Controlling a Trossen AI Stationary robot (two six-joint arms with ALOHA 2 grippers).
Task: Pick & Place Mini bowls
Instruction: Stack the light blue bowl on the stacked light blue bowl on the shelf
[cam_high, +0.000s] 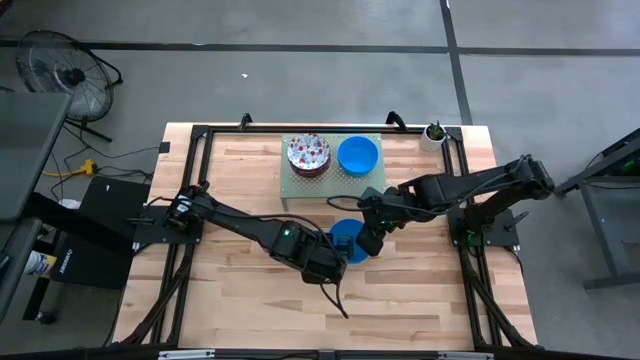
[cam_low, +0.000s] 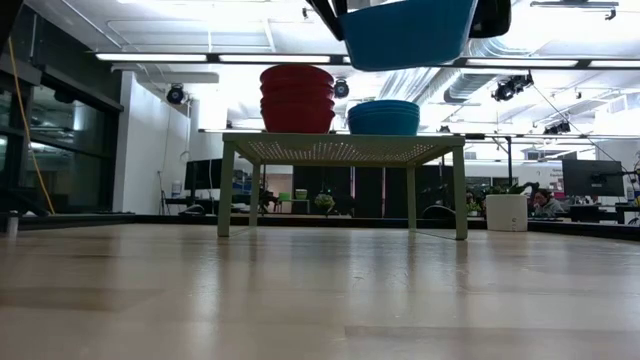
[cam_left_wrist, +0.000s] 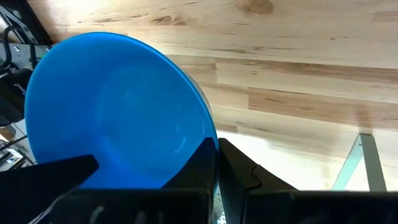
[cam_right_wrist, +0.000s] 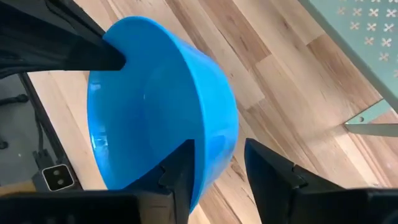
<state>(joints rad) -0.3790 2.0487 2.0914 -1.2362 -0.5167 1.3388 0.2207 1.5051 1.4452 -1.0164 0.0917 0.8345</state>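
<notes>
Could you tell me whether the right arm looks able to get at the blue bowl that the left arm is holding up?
Probably yes. The right tool already straddles the rim of the blue bowl, fingers open on either side of its wall. The left tool is shut on the opposite rim, and nothing lies between them.

— Any writing to read here — a label, a brand, a number?
— None that I can make out; the bowls, the stand and the table show no legible lettering; the room's far screens are too small to tell.
</notes>
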